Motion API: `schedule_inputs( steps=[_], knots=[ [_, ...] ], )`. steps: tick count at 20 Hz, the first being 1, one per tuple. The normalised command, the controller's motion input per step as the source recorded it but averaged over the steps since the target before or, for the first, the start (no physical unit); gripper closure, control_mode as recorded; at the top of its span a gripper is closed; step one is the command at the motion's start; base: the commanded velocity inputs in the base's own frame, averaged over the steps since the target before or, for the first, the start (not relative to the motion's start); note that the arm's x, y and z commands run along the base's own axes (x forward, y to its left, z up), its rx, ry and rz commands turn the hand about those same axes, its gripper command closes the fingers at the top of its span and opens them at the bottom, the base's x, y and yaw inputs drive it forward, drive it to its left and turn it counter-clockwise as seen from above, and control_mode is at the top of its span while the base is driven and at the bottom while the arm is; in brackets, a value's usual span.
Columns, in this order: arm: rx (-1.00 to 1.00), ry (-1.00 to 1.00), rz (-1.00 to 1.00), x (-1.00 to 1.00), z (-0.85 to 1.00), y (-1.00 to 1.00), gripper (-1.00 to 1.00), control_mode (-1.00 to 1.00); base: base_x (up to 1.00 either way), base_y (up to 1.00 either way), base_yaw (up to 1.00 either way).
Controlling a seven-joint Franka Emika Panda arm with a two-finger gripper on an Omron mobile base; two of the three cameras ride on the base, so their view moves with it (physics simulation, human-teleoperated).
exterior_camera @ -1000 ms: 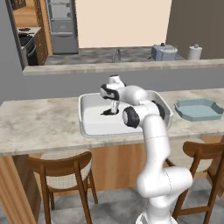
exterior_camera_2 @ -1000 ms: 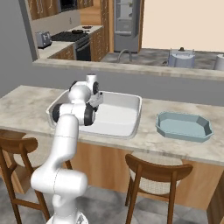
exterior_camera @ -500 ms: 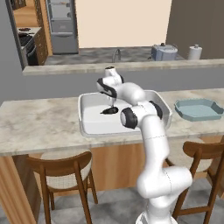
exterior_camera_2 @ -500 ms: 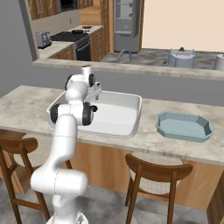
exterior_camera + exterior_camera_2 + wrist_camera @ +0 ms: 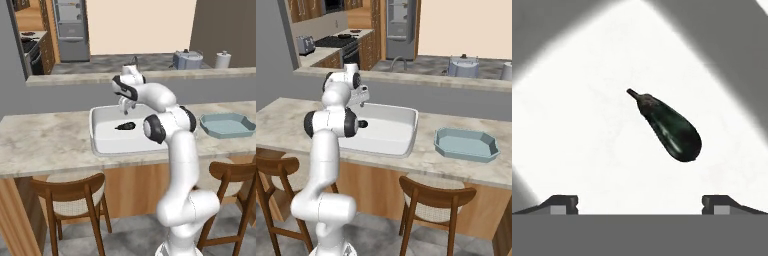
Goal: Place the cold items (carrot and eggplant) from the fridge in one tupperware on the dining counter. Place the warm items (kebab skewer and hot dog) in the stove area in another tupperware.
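Note:
A dark purple eggplant lies on the floor of a white tupperware on the dining counter. In the hand view the eggplant rests free on the white bottom, stem toward the upper left. My gripper hangs a little above it, pointing down, open with nothing between its fingers. Its tips stand wide apart at the bottom of the hand view. From the right side, the gripper hovers over the white tupperware. The carrot, kebab skewer and hot dog are out of view.
A blue-grey tupperware sits to the right on the counter. Wooden stools stand below the front edge. A raised ledge runs behind the counter. The fridge and stove are far back.
The jaws have opened and let go of the eggplant, which now lies in the white tupperware. The hand has risen away from it.

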Motion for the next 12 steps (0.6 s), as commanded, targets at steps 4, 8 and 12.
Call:
schedule_inputs(
  steps=[4, 8, 12],
  knots=[
    [0.21, -0.25, -0.24, -1.00, 0.27, 0.00, -1.00, -1.00, 0.00, 0.00, 0.00],
    [0.07, -0.39, -0.26, -1.00, 0.41, 0.00, -1.00, -1.00, 0.00, 0.00, 0.00],
    [0.01, -0.24, -0.33, -1.00, 0.55, 0.00, -1.00, -1.00, 0.00, 0.00, 0.00]
  ],
)
